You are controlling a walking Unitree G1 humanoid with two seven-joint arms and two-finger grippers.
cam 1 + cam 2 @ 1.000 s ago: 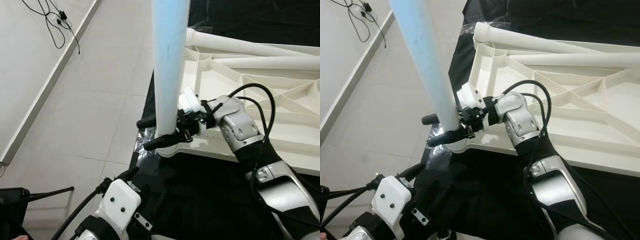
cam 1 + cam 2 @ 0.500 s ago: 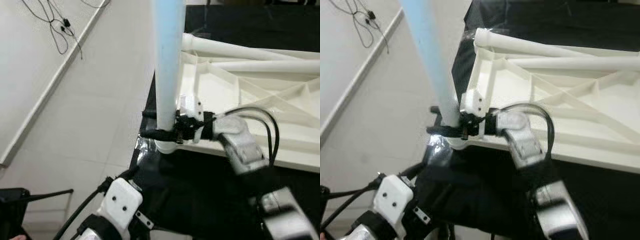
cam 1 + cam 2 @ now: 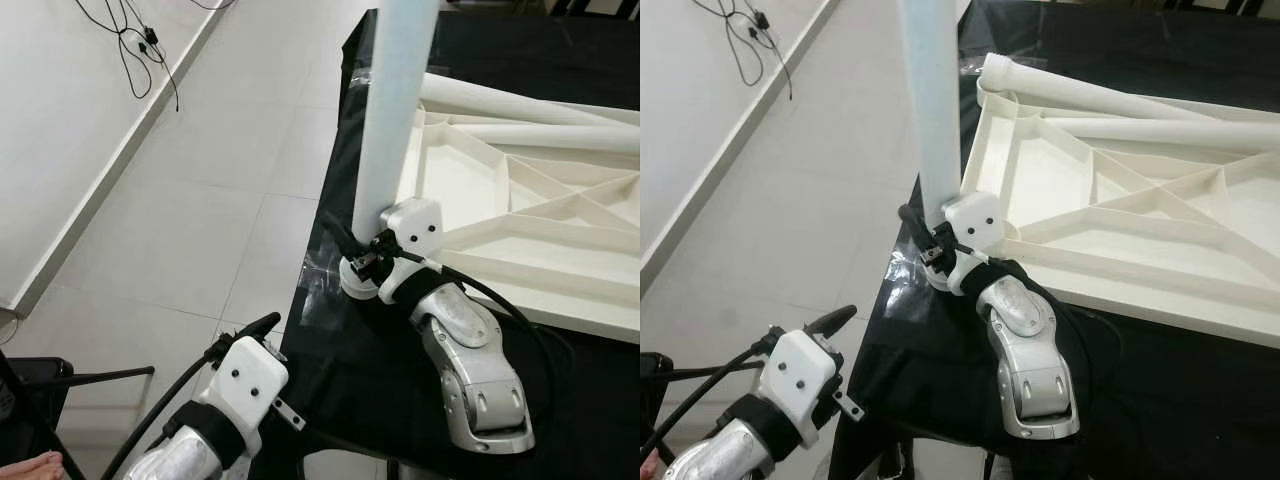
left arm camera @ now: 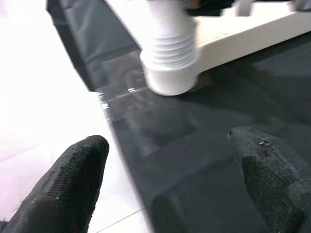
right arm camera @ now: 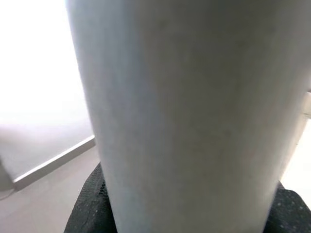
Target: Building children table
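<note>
At the near corner of the upturned white table top (image 3: 1120, 215), roughly at 10 o'clock from our right forearm, the pale leg (image 3: 936, 110) stands upright in its round socket (image 4: 171, 73), threads showing just above the collar. We have our right jaws (image 3: 362, 262) closed around the leg low down, close above that socket; in the right wrist view the tube fills the space between the black fingers (image 5: 87, 204).

We judge the leg to be hollow plastic: light, stiff and fairly smooth, so it could slip round inside the grip when twisted. Holding it near the base, as now, seems the sound place, since the long free end above would lever hard against the thread if pushed sideways. The top itself is a ribbed moulded shell, rigid but light, and it may slide on the black sheet (image 3: 330, 330) covering the surface unless steadied.

Two more legs (image 3: 1110, 95) lie flat across the far side of the top, toward 1 o'clock. Our left jaws (image 4: 165, 165) hang open and empty off the edge at 7 o'clock, over the pale tiled floor (image 3: 190, 210), pointing toward the socket. A loose cable (image 3: 140, 45) hangs against the wall at 11 o'clock.
</note>
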